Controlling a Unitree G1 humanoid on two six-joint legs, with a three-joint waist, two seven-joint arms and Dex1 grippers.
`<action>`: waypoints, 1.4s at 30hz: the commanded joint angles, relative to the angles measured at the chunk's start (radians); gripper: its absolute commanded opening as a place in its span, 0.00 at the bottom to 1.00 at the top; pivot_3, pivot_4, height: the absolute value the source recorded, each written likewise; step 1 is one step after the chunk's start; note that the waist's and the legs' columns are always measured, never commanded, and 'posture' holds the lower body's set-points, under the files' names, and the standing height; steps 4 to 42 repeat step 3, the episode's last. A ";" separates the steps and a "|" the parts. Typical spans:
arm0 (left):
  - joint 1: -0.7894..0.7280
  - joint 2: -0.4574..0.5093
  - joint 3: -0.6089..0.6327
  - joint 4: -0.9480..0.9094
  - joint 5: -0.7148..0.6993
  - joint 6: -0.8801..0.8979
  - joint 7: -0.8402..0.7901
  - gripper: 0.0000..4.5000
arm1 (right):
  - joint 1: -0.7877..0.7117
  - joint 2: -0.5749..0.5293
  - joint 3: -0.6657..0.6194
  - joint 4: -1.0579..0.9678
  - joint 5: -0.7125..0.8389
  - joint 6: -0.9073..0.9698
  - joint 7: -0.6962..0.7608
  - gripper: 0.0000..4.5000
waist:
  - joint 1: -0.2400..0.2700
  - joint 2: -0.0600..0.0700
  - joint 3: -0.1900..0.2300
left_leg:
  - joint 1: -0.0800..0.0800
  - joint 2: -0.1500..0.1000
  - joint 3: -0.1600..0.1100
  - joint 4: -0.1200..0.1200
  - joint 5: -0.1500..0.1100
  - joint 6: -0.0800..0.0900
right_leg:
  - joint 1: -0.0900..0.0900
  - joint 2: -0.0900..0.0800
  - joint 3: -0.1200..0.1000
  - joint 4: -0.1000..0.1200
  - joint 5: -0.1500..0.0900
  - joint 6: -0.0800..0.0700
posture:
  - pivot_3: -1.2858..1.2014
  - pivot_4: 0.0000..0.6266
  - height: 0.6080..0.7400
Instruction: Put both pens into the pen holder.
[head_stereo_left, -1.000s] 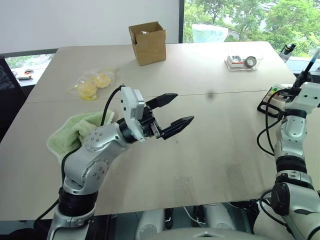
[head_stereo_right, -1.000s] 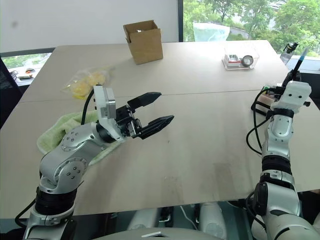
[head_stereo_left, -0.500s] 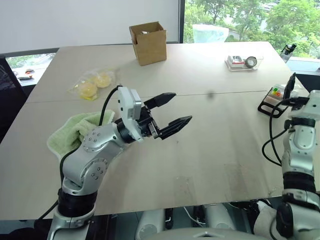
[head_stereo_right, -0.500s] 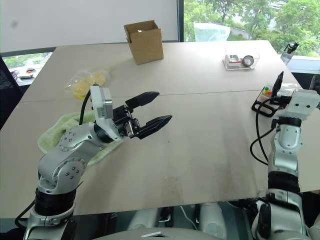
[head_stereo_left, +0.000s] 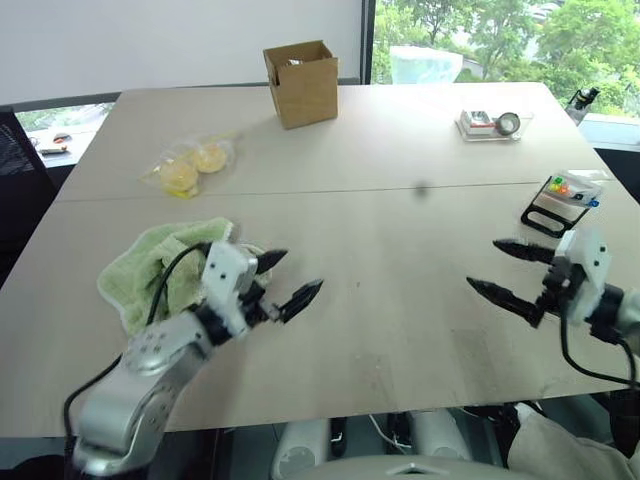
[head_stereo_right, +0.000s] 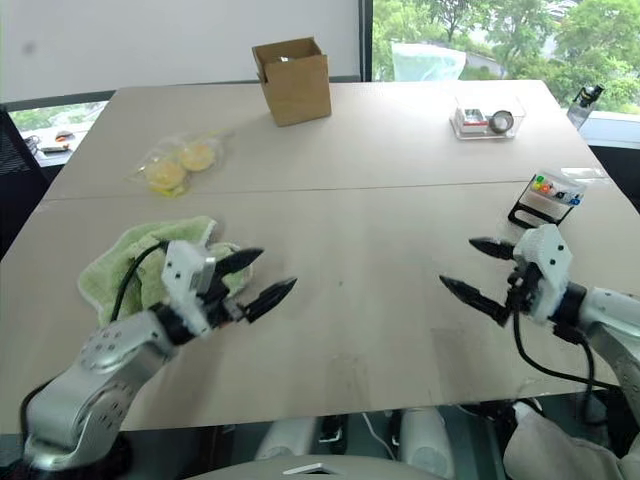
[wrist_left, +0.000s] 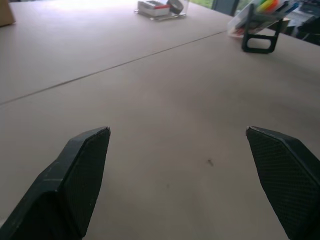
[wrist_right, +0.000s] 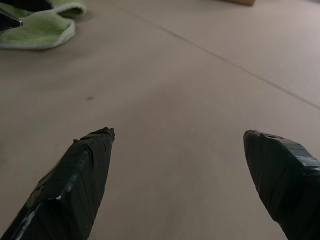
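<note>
The pen holder (head_stereo_left: 558, 201), a small slanted black stand with clear sides and colourful bits inside, sits near the table's right edge; the left wrist view also shows the holder (wrist_left: 260, 25). The pens are in view; I can pick them out among the holder's contents. My right gripper (head_stereo_left: 485, 264) hovers low over the table in front of the holder and apart from it, open and empty, pointing towards the middle. My left gripper (head_stereo_left: 295, 273) is open and empty too, low over the table beside the green cloth (head_stereo_left: 160, 270).
A brown cardboard box (head_stereo_left: 302, 83) stands at the back. A bag of yellow items (head_stereo_left: 188, 168) lies back left. A clear box with a metal item (head_stereo_left: 490, 123) sits back right, and a clear plastic container (head_stereo_left: 420, 65) is at the far edge. Bare tabletop lies between the grippers.
My right arm came down from above the pen holder to low over the table, and its gripper opened. My left arm sank and drew back towards the green cloth, still open.
</note>
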 joint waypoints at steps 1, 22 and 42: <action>0.088 -0.006 0.067 -0.101 -0.035 0.000 0.013 1.00 | 0.010 -0.010 -0.061 0.035 -0.011 -0.012 0.074 0.98 | 0.005 -0.001 0.000 | 0.000 0.000 0.000 0.000 0.000 0.000 | 0.001 0.000 0.000 -0.002 0.000 0.000 | 0.52 0.24 1.00; 0.153 -0.004 0.098 -0.132 -0.059 0.015 0.014 1.00 | 0.000 0.001 -0.064 0.060 -0.021 -0.006 0.077 0.98 | 0.008 0.000 0.001 | 0.000 0.000 -0.001 0.000 -0.001 0.001 | 0.001 0.000 -0.001 -0.002 0.000 0.000 | 0.52 0.24 1.00; 0.153 -0.004 0.098 -0.132 -0.059 0.015 0.014 1.00 | 0.000 0.001 -0.064 0.060 -0.021 -0.006 0.077 0.98 | 0.008 0.000 0.001 | 0.000 0.000 -0.001 0.000 -0.001 0.001 | 0.001 0.000 -0.001 -0.002 0.000 0.000 | 0.52 0.24 1.00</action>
